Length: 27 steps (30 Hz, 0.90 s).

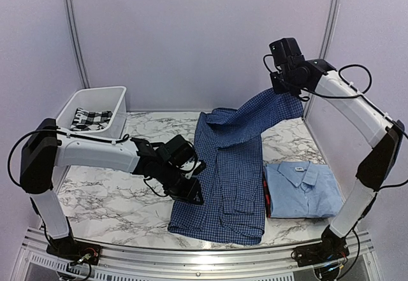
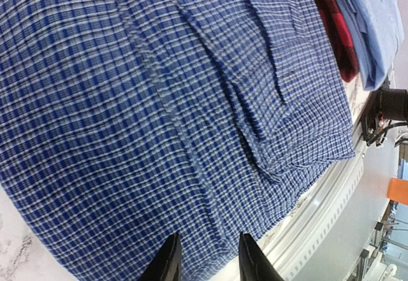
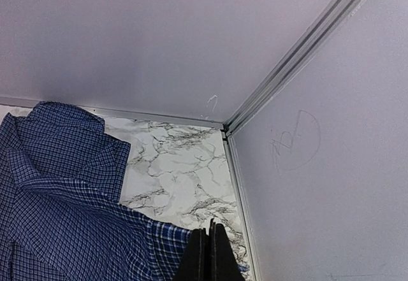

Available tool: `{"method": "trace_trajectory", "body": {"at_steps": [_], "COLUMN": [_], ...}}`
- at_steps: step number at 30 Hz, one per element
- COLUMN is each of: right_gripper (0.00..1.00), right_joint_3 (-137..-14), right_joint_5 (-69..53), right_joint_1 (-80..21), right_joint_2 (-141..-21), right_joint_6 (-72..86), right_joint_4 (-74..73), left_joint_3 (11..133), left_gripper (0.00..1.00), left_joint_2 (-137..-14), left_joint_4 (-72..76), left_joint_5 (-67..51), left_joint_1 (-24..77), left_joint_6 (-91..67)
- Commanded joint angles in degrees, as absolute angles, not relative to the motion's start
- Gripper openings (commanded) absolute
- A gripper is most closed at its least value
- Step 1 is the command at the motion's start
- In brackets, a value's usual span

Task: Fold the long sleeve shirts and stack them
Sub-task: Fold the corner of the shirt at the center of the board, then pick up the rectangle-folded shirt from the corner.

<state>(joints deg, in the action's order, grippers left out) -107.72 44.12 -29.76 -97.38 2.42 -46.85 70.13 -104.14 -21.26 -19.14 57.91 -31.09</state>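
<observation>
Where the marble table (image 1: 115, 198) reaches the upper left of the top view, one white bin (image 1: 115, 99) stands with one black-and-white checked cloth (image 1: 89, 118) inside. Two arms work here. At lower left, the left arm (image 1: 95, 153) stretches low across the table, its left gripper (image 1: 191, 194) at the left edge of the dark blue shirt (image 1: 223, 166), fingers (image 2: 167, 262) parted over the cloth. Of two shirts, this checked one lies spread in the centre. Right of it, the light blue shirt (image 1: 299, 188) sits folded on one red-and-black cloth (image 1: 266, 195). At upper right, the right arm (image 1: 357, 109) is raised high, and the right gripper (image 1: 282, 88) is clamped on the dark shirt's sleeve (image 1: 268, 112), holding it off the table.
</observation>
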Motion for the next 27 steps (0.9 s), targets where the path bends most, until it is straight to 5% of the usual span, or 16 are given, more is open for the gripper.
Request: {"method": "trace_trajectory", "body": {"at_steps": [1, 27], "right_gripper": [0.0, 0.0], "right_joint_3": [-105.5, -91.0], "right_joint_5": [45.3, 36.2], "right_joint_1": [-27.7, -25.5], "right_joint_2": [-94.5, -87.4], "right_joint_6": [5.5, 9.2], "right_joint_4": [-48.6, -48.9], "left_joint_3": [68.3, 69.6], "left_gripper": [0.32, 0.35], "left_joint_2": [-101.8, -102.7], "left_joint_4": [-21.7, -26.8], "left_joint_5": [-18.6, -15.2], "left_joint_1": [56.9, 61.7], "left_joint_6": [-31.9, -29.3]}}
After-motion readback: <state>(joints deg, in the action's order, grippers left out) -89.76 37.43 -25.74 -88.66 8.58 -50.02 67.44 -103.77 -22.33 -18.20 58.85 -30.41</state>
